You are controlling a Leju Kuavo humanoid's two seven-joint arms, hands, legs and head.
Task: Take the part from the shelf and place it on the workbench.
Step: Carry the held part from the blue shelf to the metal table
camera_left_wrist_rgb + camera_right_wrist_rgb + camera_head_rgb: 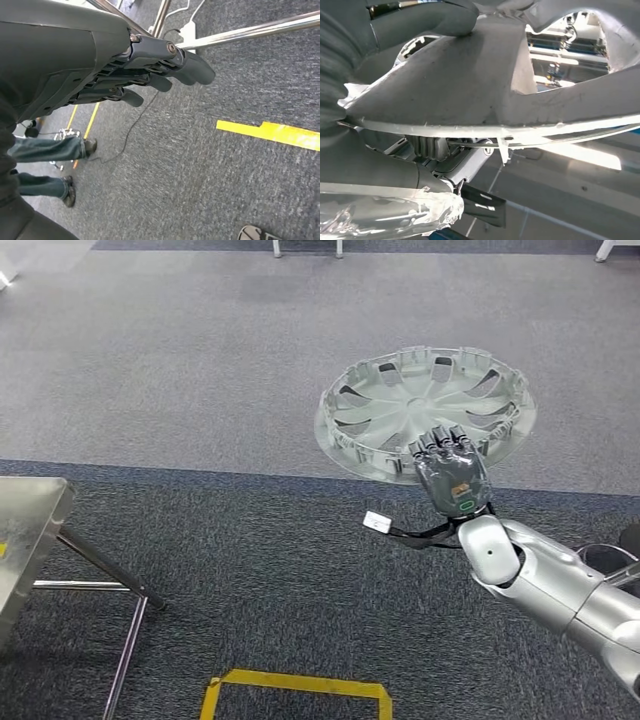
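Right of centre in the head view, the right hand [450, 472] grips the round silver plastic wheel cover [425, 410] by its rim; it should stay level while carried. The left hand [158, 70] hangs empty, fingers loosely extended.

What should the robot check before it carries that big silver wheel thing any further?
1. Right hand grips the wheel cover at its near rim: ok; the right wrist view shows the thumb pressed on it.
2. Cover held level: ok, roughly flat in the head view, well above the carpet.
3. Grip firm enough for walking: cannot tell; one hand holds one edge, so it might tip.
4. Left hand free: ok, it holds nothing, fingers fairly straight.
5. Path: not ok yet; a person's legs stand nearby, and a cable lies on the floor.
6. Metal table in reach: cannot tell; its corner sits far left.
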